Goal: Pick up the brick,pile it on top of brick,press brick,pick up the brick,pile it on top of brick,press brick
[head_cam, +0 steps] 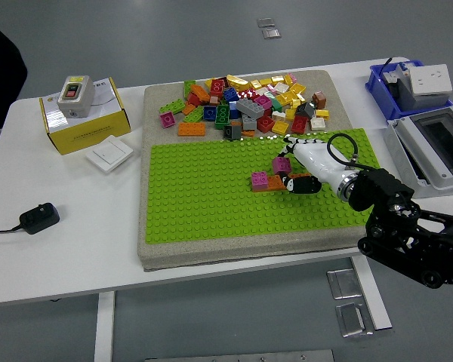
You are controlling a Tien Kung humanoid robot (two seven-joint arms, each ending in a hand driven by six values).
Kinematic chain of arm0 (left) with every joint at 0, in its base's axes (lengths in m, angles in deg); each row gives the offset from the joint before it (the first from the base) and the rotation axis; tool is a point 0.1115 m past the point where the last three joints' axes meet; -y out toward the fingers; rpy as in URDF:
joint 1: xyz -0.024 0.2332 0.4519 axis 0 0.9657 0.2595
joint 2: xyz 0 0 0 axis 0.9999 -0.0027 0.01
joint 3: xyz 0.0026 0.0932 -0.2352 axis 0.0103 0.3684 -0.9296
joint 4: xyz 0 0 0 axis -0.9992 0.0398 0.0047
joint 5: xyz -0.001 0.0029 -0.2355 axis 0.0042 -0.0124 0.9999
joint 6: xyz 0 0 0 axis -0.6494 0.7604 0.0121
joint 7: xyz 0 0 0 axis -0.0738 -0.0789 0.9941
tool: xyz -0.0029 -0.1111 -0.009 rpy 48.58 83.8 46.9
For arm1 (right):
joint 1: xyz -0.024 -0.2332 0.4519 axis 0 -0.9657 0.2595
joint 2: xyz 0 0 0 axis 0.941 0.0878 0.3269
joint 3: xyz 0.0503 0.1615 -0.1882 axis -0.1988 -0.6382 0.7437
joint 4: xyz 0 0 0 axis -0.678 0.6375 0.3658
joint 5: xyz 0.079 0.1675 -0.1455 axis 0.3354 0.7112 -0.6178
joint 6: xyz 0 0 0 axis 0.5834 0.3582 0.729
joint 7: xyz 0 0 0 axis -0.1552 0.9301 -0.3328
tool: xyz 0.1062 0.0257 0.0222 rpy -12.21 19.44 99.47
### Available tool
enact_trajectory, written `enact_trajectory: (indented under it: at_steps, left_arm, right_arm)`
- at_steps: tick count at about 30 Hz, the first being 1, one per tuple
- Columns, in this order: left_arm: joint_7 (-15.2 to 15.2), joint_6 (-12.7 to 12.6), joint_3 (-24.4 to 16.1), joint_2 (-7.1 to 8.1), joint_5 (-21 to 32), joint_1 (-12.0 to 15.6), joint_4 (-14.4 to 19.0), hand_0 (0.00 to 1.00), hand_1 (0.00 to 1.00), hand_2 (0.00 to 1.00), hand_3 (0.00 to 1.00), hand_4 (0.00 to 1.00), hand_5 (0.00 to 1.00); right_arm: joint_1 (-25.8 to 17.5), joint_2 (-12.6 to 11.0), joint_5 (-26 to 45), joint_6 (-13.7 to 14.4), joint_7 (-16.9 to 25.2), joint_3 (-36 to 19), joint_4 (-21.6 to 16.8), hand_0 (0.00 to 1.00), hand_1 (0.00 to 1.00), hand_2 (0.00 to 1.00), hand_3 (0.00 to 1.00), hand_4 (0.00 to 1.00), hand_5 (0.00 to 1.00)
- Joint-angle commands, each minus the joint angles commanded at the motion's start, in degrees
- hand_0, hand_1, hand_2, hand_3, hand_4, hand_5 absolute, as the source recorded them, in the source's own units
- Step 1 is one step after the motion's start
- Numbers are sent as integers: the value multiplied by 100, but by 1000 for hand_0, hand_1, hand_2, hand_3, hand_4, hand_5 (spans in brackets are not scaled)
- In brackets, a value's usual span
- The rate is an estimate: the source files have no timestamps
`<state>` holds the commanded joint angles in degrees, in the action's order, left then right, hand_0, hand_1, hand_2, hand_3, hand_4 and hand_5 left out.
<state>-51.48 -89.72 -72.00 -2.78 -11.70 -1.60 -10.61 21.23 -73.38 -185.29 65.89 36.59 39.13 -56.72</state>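
A: Progress? Where's the brick?

B: The right hand (296,167) grasps a magenta brick (281,164) in its fingers, just above the orange brick (296,181) on the green baseplate (204,204). It looks not yet seated, so no press either.

A: Anything already stacked?

B: Only a pink brick (260,180) touching the orange brick's left end. Can't tell if any pile is done. Second pick, from the baseplate's right edge, seems in hand.

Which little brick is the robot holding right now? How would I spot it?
Start at the big green studded plate in the table's middle. Near its centre an orange brick is fixed, with a small magenta one on its left end. The held brick is the second magenta one, just above it in the white right hand.
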Motion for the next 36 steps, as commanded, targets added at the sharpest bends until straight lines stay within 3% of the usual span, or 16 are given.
enact_trajectory:
  at_steps: [15, 24, 36]
  left_arm:
    - [-8, -1, 1, 11, -3, 5, 0, 665, 664, 650, 641, 359, 566]
    - [-9, 2, 16, 5, 6, 12, 0, 665, 664, 650, 640, 359, 567]
    - [-8, 9, -37, 2, -63, 11, 0, 665, 664, 650, 641, 360, 569]
  right_arm:
    - [30, 123, 75, -3, 41, 251, 176, 940, 938, 967, 620, 496, 326]
    - [32, 317, 100, 0, 120, 180, 560, 941, 936, 967, 620, 497, 328]
    - [33, 336, 121, 10, 130, 234, 567, 942, 937, 966, 619, 498, 330]
